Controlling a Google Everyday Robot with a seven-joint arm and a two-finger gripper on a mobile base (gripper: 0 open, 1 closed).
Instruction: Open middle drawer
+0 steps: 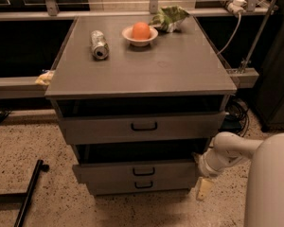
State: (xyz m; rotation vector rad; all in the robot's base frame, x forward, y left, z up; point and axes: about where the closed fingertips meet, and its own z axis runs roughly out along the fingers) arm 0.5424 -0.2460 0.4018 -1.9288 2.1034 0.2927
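Your gripper [203,188] sits low at the right, just off the right end of the middle drawer [109,171]. It's open, but you can't tell whether it has hold of anything. Contact with the drawer front: can't tell. The pale arm [229,151] runs from it up and right to the robot's big light body [272,183] in the lower right corner.

The middle drawer is the second of three grey fronts in the cabinet, with a small black loop handle [143,171] at its centre. It stands a little forward, with a wide dark gap above it. The bottom drawer [113,187] lies directly under it, narrower, with its own handle [143,185]. The top drawer [99,129] is the tallest and widest; it has a dark gap over it too, under the cabinet top [180,65].

On the top, towards the back:
- A can [100,44] lies on its side at the left.
- A small bowl [132,36] holds an orange [141,30] in the middle.
- A crumpled green bag [169,19] lies just beside the bowl on the right.

A black bar [28,193] lies on the speckled floor [33,145] at lower left. Cables [236,112] lie coiled to the right of the cabinet. A white plug [235,4] hangs at the top right rail.
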